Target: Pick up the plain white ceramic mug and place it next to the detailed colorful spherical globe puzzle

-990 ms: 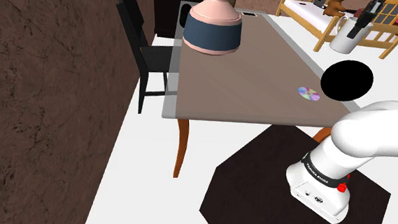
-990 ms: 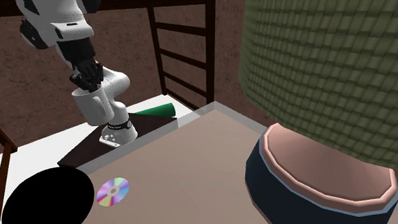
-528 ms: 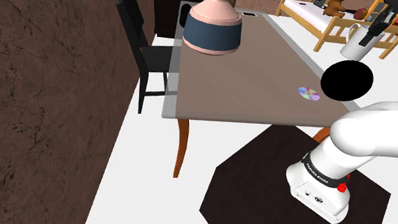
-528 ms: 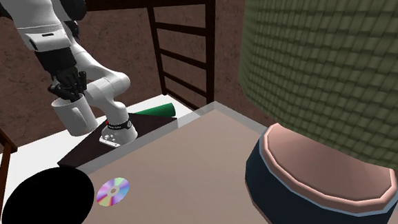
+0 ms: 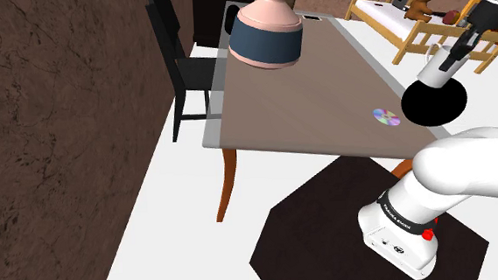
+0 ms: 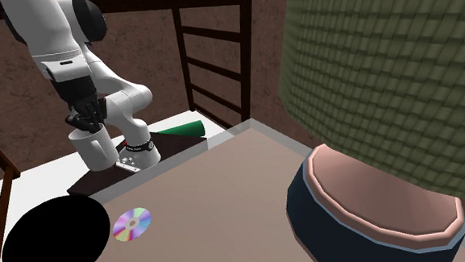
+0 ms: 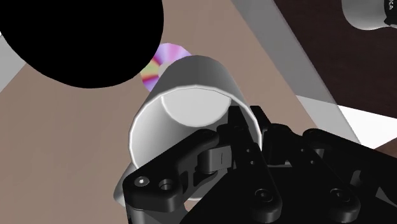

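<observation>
Shoulder view, over at the right-hand edge of the counter [image 5: 298,97]: the mug [image 5: 439,66] hangs in the air, clamped in the black gripper [image 5: 452,59], which bites its wall at the rim. It is a plain white cylinder, smooth and unmarked, greyer on its shaded side, and it is tipped at a slant rather than upright. Its base meets the upper edge of a flat black round shape [image 5: 434,102] at the counter's edge; I can't tell whether the two touch. A small rainbow-sheened disc [image 5: 386,116] lies on the counter just beside that black shape, on the shoulder view's left of it.

From the second exterior view the mug [image 6: 94,148] is plainly clear of the surface, above the black shape [image 6: 54,239] and to the right of it, with the arm's white base just behind it.

In the wrist view the mug's open mouth faces the camera: a thin pale rim around a grey hollow, with one of the fingers [image 7: 172,162] laid across the rim. Past the mug are the black shape and the disc on the brown counter.

A big pink and dark blue vase [image 5: 266,33] stands well apart, at the counter's other end.
</observation>
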{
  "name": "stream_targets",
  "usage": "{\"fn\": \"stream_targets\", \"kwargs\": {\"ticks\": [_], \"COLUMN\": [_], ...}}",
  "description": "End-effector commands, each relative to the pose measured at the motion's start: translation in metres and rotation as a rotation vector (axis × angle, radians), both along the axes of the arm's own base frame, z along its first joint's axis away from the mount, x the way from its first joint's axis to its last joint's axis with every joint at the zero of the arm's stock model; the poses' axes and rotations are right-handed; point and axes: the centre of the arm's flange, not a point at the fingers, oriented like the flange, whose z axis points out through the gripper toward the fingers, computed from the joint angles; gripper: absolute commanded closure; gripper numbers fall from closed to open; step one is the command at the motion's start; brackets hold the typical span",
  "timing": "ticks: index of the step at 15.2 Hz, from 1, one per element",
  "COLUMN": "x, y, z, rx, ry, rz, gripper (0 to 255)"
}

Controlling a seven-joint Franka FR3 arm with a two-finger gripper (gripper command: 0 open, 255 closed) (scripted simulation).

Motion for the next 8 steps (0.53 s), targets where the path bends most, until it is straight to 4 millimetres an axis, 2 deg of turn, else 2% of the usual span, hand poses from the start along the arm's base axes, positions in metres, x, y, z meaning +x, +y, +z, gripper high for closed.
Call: {"fn": "stream_targets", "kwargs": {"ticks": [1, 8], "x": [0.000, 0.000], "y": [0.000, 0.000], "z": [-0.011, -0.048], "rx": [0.000, 0.000], "ry": [0.000, 0.000], "rz": [0.000, 0.000], "gripper": [255, 255]}}
